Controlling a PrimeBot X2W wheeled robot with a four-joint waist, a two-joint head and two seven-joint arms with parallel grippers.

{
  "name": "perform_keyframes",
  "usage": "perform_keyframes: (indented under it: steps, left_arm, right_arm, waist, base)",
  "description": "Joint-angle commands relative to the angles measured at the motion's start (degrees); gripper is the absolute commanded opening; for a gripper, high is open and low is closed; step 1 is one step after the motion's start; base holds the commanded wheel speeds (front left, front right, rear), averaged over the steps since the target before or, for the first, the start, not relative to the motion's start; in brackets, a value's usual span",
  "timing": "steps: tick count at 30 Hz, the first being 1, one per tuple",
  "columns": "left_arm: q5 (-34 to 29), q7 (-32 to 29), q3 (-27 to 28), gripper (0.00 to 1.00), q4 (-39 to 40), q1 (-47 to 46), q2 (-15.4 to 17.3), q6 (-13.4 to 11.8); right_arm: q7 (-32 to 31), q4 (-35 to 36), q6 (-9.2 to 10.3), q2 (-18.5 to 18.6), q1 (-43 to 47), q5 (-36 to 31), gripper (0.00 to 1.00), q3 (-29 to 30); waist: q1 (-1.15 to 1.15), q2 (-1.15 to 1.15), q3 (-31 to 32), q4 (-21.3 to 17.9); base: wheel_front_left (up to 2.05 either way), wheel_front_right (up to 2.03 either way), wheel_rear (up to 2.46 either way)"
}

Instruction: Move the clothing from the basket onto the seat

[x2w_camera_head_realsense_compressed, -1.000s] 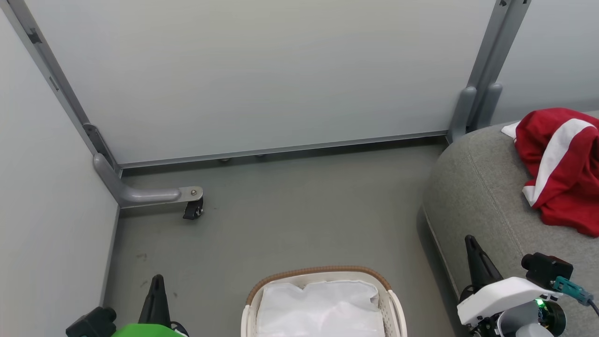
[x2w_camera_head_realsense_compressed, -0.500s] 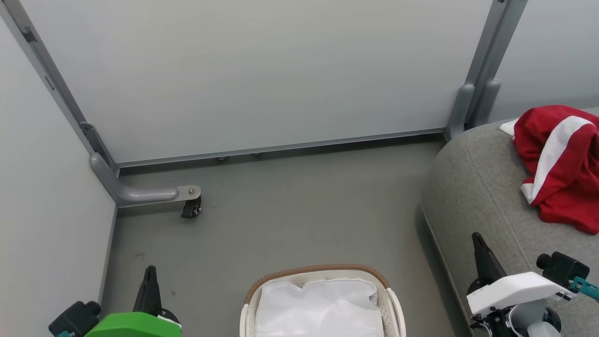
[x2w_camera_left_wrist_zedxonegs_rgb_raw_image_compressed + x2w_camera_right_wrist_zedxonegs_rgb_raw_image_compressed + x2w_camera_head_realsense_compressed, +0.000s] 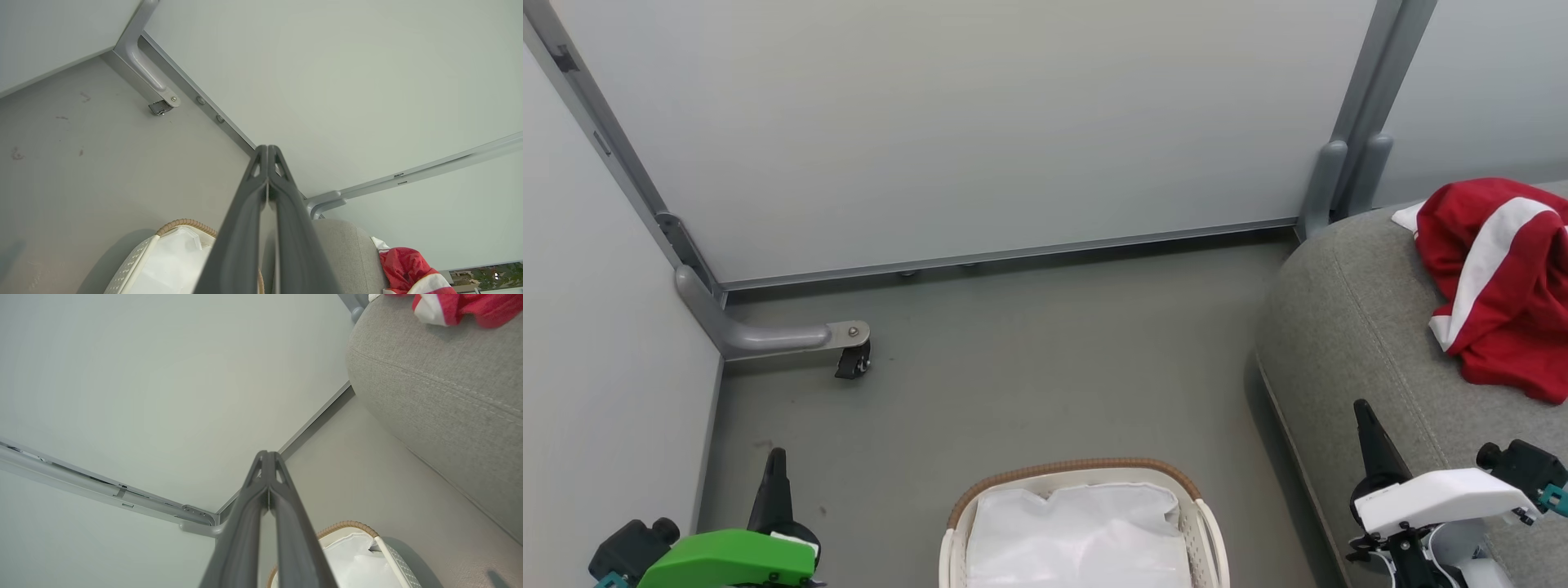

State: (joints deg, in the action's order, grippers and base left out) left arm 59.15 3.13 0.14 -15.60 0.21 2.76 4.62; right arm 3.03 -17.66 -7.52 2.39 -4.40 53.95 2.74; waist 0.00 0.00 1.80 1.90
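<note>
Grey floor (image 3: 1045, 367), pale partition panels (image 3: 980, 122), a quiet corner
Pressed tight together and holding nothing: left gripper (image 3: 776, 469) low at the left, right gripper (image 3: 1368, 425) low at the right, just by the seat (image 3: 1347, 327); between them the basket (image 3: 1078, 469), white liner (image 3: 1086, 531) inside; red-and-white clothing (image 3: 1494, 286) heaped up on the seat, well apart from both grippers

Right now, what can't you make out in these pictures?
- Inside of the basket: head view, near half cut off by the bottom edge; the visible part holds white liner.
- The clothing on the seat: head view, right edge cuts it; one garment or two, cannot tell.
- Part of the basket: left wrist view, behind the left tool.
</note>
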Motion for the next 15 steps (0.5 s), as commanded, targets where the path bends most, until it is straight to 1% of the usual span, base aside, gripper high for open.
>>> perform_keyframes:
  steps: [1,15]
  left_arm:
    - [1.70,-0.42,0.56,0.00,0.69,-1.90,0.13,0.40]
    - [9.33,-2.67,2.01,0.00,0.93,-3.13,0.14,1.03]
  right_arm:
    - [-0.39,0.89,0.02,0.39,-1.44,1.85,0.00,0.33]
    - [-2.69,1.64,0.03,0.45,-1.64,10.73,0.00,1.22]
  waist:
    - [0.00,0.00,-0.04,-0.04]
    - [0.00,0.00,-0.41,-0.40]
  base:
    - [0.00,0.00,0.00]
    - [0.00,0.00,0.00]
